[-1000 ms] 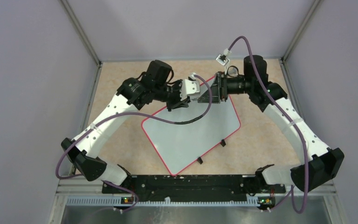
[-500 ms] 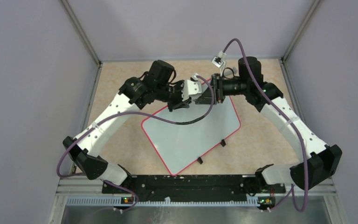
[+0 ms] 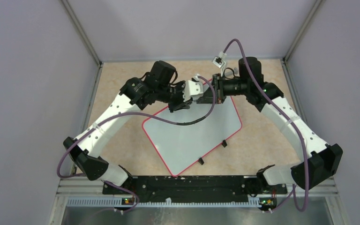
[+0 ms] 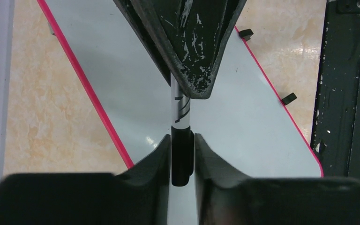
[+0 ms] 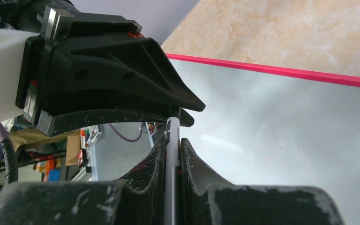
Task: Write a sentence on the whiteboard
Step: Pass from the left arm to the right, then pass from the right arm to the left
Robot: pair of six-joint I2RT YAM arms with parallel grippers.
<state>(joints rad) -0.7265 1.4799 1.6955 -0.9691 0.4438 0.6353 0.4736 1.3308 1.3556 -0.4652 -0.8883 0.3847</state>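
Tan mottled table [image 3: 122, 136], grey walls on three sides. Whiteboard [image 3: 192, 136] lies flat mid-table. Its long axis runs from near-left to far-right, with the two black clips [image 3: 224, 143] on the long edge nearer the right arm.

Change over the last second: the right arm moved in toward the left one, and the right gripper [image 5: 171, 159] went from part-open to pinched tight on the white barrel of the marker [image 4: 180, 105].
Left gripper [image 4: 182, 161]: starting to open, still narrow, fingers around the marker's black end.
So both arms are now at the one marker, above the board's far corner and clear of the surface.

Marker's long axis runs straight from one gripper to the other, about level, left-right in the overhead view. Black end points to the left arm, white barrel to the right arm. Cannot tell whether the black end is a cap or the tail.

Judgement: looks like uncapping or a handover. Sentence not begun; the board shows no lettering in any view.
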